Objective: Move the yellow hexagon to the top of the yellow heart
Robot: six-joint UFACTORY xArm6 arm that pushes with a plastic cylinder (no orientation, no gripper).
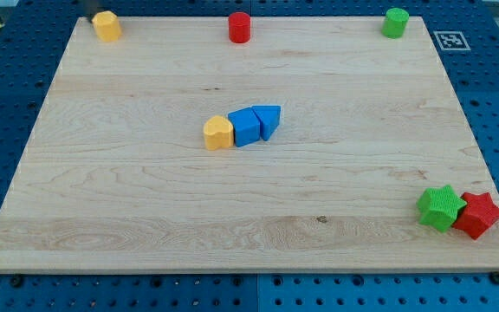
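the yellow hexagon sits at the board's eleven o'clock corner. my tip shows only as a dark stub touching its upper left edge; there are no jaws to read. the yellow heart lies near centre, touching a blue block at its three o'clock.

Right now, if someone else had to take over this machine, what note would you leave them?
My tip: only a dark bit of the rod shows at the view's top edge, just above the yellow hexagon; the very end cannot be made out.
The yellow hexagon sits at the board's top left corner.
The yellow heart lies mid-board, touching the blue blocks on its right.
Done: nothing visible; the hexagon is far from the heart.
Left: push the hexagon down and right until it rests just above the heart.
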